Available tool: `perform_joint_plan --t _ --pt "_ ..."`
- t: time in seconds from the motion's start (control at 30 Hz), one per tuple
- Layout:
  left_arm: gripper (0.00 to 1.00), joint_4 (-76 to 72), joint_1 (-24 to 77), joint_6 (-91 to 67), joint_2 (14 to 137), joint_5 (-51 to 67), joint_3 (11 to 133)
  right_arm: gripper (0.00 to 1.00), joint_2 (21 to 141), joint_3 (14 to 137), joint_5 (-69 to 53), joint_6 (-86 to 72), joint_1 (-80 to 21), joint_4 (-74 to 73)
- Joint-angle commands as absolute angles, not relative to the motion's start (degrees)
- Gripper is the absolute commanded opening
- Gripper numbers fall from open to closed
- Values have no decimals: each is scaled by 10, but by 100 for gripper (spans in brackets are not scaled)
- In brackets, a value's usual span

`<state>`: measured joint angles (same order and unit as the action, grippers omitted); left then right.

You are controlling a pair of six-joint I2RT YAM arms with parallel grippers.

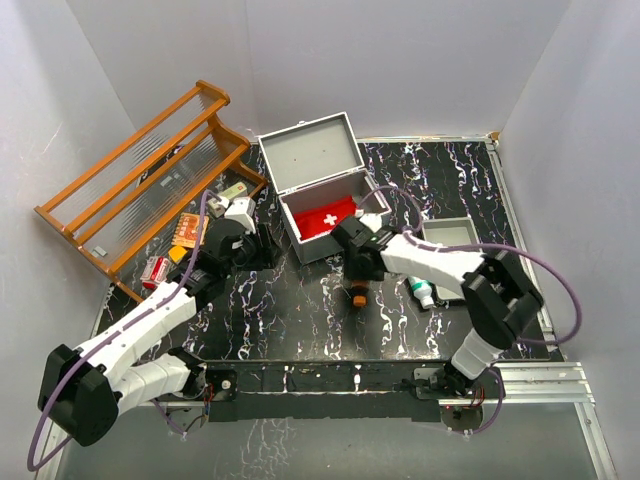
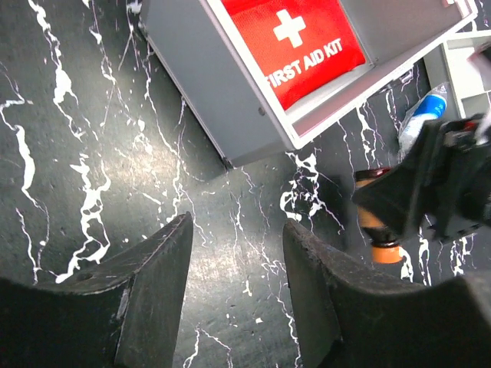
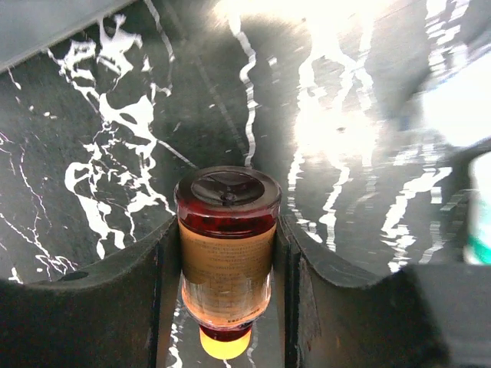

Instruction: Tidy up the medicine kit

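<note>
Medicine kit (image 1: 310, 155) open, marbled table (image 1: 300, 310), white walls (image 1: 400, 60)

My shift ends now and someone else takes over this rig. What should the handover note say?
Left gripper: open, empty, over the table beside the medicine kit.
Right gripper: shut on the amber bottle, in front of the kit.
Done: kit lid open, red pouch inside.
To do: the held bottle, the white bottle by the grey tray and the packets near the wooden rack are all outside the kit.
</note>
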<state>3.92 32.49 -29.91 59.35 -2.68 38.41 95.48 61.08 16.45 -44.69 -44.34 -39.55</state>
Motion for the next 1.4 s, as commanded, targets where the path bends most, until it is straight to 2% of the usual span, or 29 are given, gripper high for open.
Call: perform_joint_plan --t 0.0,0.2,0.53,0.7,0.97,1.37 --pt "50 62 328 -238 581 -43 424 31 848 636 219 -352 -379 -419" --pt "50 47 328 -212 597 -8 422 31 775 613 234 -258 -265 -441" --pt "50 27 328 -219 596 21 407 33 781 608 323 -205 -145 -450" --pt "50 24 328 -225 598 27 399 33 793 593 385 -186 -137 -443" --pt "50 18 328 -227 592 26 391 34 782 535 349 -128 -138 -384" --pt "50 23 328 -222 593 17 395 38 868 553 291 -132 -138 -402"
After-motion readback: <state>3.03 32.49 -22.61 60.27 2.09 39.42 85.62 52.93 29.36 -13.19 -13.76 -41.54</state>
